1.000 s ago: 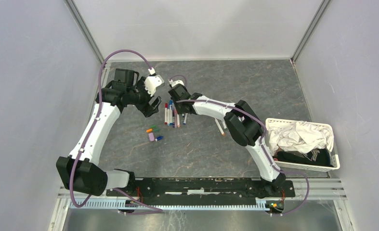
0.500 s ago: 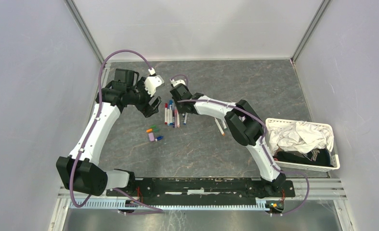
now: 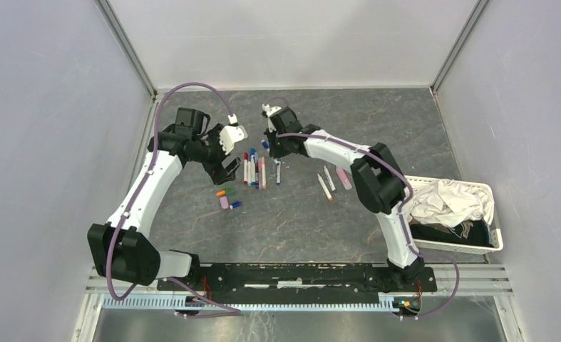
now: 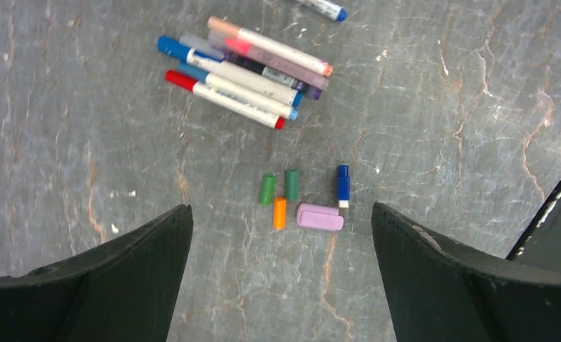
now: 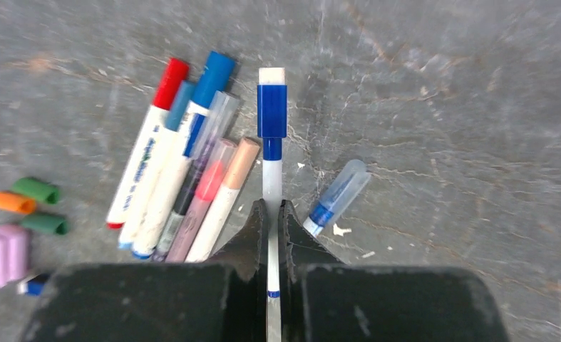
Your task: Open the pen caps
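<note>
My right gripper (image 5: pixel 271 211) is shut on a slim white pen whose blue cap (image 5: pixel 271 112) is still on and points away from the jaws. In the top view that gripper (image 3: pixel 270 146) hangs just behind the bundle of pens (image 3: pixel 254 169). The bundle (image 5: pixel 184 178) lies on the table left of the held pen, and a clear-capped blue pen (image 5: pixel 338 192) lies to its right. My left gripper (image 4: pixel 281 209) is open and empty above several loose caps: two green (image 4: pixel 266 189), an orange (image 4: pixel 279 213), a lilac (image 4: pixel 320 216) and a blue (image 4: pixel 343 186). In the top view it (image 3: pixel 231 167) is left of the bundle.
Two slim pens (image 3: pixel 326 184) and a thicker pink one (image 3: pixel 343 178) lie to the right of the bundle. A white basket (image 3: pixel 492 246) with cloths stands at the right edge. Grey walls enclose the stone-patterned table.
My right gripper has moved up with the blue-capped pen in it, uncovering the pink pen. My left gripper has shifted slightly nearer.
</note>
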